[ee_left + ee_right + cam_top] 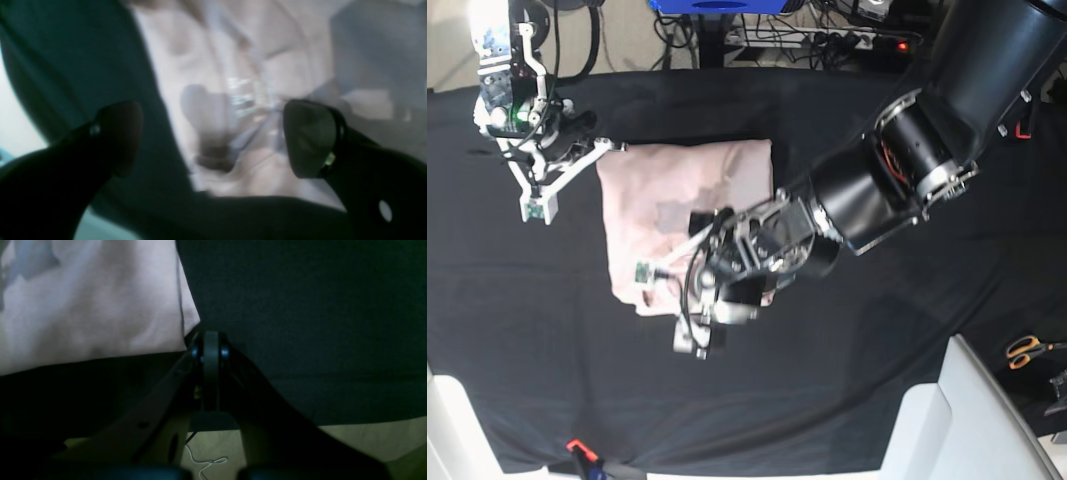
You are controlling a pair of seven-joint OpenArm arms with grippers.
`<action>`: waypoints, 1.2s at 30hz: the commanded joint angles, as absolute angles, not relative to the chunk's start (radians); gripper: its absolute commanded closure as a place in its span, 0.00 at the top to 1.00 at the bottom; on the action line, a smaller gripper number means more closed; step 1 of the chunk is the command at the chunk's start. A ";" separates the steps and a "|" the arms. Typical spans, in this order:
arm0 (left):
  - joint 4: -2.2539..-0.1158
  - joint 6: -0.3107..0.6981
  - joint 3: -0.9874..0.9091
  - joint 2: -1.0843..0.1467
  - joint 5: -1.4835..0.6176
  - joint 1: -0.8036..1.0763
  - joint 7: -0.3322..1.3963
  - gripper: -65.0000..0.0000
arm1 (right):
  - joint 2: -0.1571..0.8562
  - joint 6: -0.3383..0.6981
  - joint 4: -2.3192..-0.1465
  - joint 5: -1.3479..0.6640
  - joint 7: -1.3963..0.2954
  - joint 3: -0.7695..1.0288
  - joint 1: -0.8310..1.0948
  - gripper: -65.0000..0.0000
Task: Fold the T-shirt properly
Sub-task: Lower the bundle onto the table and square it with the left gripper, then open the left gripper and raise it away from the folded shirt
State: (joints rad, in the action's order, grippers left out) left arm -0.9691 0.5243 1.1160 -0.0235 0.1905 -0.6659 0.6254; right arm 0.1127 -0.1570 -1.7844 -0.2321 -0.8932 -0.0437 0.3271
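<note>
T-shirt [682, 205] sits folded into a rough rectangle on the black cloth [847, 380], centre-left of the base frame, upper edge fairly straight, lower edge rumpled near my left arm.

My left gripper [667, 265] is over the shirt's lower part, middle of the base frame. In the left wrist view both fingers [308, 138] are spread wide with nothing between them; pink fabric lies blurred past the gap, black cloth running down the left of that frame. Can't tell whether the tips touch the fabric.

My right gripper [612, 147] is at the shirt's upper-left corner in the base frame. In the right wrist view [210, 346] the fingers are pressed fully together, tip right at the corner where the pink edge meets the black cloth. Whether any fabric is pinched there, I can't tell: the tip hides it.

Orange-handled scissors [1025, 350] lie at the right edge of the base frame, well apart from the shirt.
</note>
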 commanded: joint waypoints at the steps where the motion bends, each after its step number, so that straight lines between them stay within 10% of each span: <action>1: -0.989 0.513 1.096 -0.001 0.197 -0.723 0.619 1.00 | 0.116 -0.154 -1.797 -0.231 -0.880 -0.042 0.321 0.01; 9: -1.210 0.518 0.823 0.051 0.199 -0.661 0.799 0.99 | 0.116 -0.154 -1.747 -0.231 -0.840 -0.042 0.317 0.00; 14: -1.406 0.512 0.800 -0.038 0.222 -0.437 0.840 0.00 | 0.117 -0.154 -1.747 -0.231 -0.835 -0.036 0.320 0.00; 36: -1.567 0.490 0.627 -0.185 0.286 0.042 0.837 0.00 | 0.131 -0.154 -1.750 -0.231 -0.831 -0.035 0.340 0.00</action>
